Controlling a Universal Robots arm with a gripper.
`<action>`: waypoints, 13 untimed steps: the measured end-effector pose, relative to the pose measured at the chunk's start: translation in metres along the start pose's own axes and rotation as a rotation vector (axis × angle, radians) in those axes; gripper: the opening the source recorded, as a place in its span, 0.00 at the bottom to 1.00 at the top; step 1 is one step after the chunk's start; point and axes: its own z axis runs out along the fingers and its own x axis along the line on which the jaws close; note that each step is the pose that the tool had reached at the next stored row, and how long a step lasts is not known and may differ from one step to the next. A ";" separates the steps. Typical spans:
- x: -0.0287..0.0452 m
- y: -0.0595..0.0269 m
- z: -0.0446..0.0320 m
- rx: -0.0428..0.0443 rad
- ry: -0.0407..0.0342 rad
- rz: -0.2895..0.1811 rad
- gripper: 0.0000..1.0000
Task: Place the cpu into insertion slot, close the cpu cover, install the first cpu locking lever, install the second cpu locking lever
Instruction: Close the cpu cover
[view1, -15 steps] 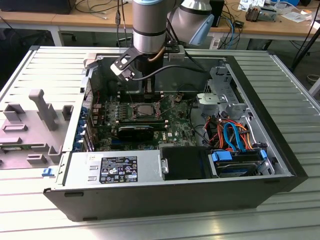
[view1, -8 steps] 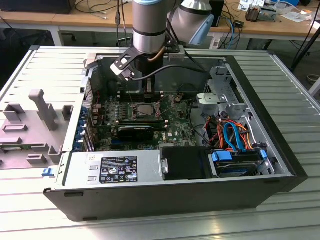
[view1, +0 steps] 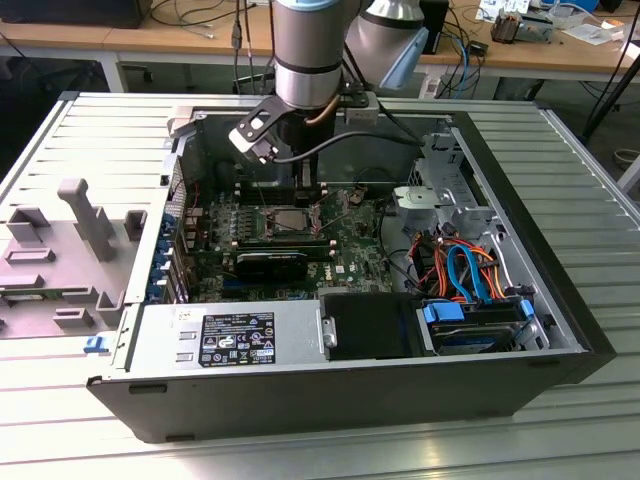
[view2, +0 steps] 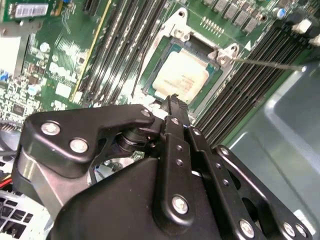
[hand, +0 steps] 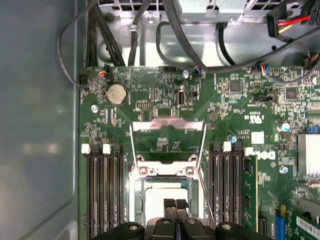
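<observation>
On the exterior view's left, a grey moulded plastic fixture (view1: 80, 235) lies on the slatted metal worktop (view1: 580, 430), beside the open black computer case (view1: 330, 400). Inside the case, on the green motherboard (view1: 350, 265), the small square silver-grey cpu (hand: 161, 192) is seated in the silver-rimmed square insertion slot (hand: 165, 171). The thin silver frame-shaped cpu cover (hand: 167, 123) stands hinged open. The black gripper (hand: 175, 204) hangs directly over the cpu, jaws closed together and holding nothing. Orange and blue cables (view1: 465, 265) lie to the right
</observation>
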 end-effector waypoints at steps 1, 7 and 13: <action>-0.0003 0.0046 -0.0007 0.0041 -0.0001 0.000 0.11; -0.0008 0.0214 -0.0071 0.0189 -0.0002 0.000 0.11; -0.0009 0.0371 -0.0152 0.0350 -0.0001 0.000 0.11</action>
